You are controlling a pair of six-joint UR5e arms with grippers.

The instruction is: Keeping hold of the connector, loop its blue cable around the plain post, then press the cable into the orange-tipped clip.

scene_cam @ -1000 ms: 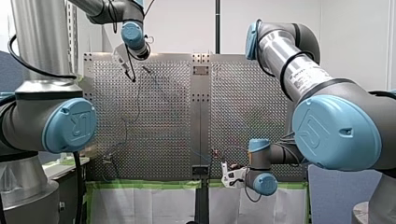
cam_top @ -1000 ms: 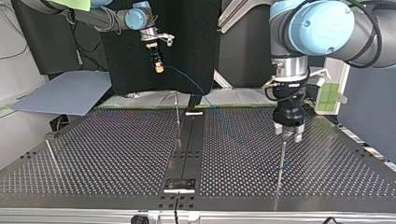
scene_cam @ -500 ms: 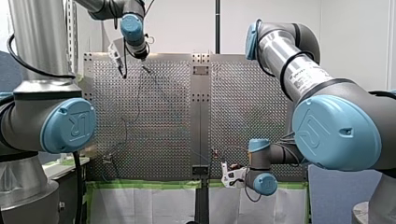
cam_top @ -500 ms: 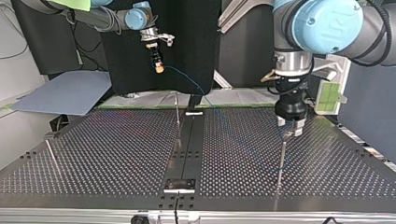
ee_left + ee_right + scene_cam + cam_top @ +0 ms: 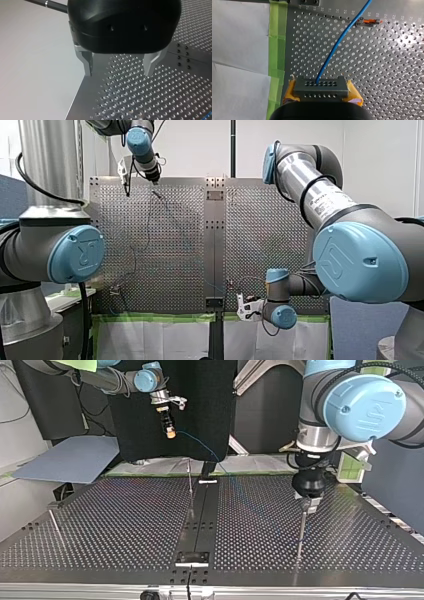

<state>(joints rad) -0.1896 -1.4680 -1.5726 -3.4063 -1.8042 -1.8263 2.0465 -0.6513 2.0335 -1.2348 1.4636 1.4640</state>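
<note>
My right gripper (image 5: 321,93) is shut on a grey connector (image 5: 320,85), yellow pads on both its sides. The blue cable (image 5: 334,50) runs from it over the perforated plate and passes close beside the orange-tipped clip (image 5: 370,21). In the top view the right gripper (image 5: 170,432) hangs high above the plate's far edge, with the cable (image 5: 200,444) sagging toward the thin clip post (image 5: 189,477). My left gripper (image 5: 308,505) stands just over the top of the plain post (image 5: 300,532). Its metal fingers (image 5: 86,64) are open with nothing between them, above the plate's corner (image 5: 82,100).
Another thin post (image 5: 55,527) leans at the top view's near left. A dark centre rail (image 5: 200,520) splits the plate. Green tape (image 5: 277,37) and white sheeting border the plate beside my right gripper. A grey board (image 5: 70,460) lies beyond the far left corner.
My left arm's wrist has swung toward the front view's top left, and its gripper has shifted above the plain post. My right gripper still holds the connector in the same place.
</note>
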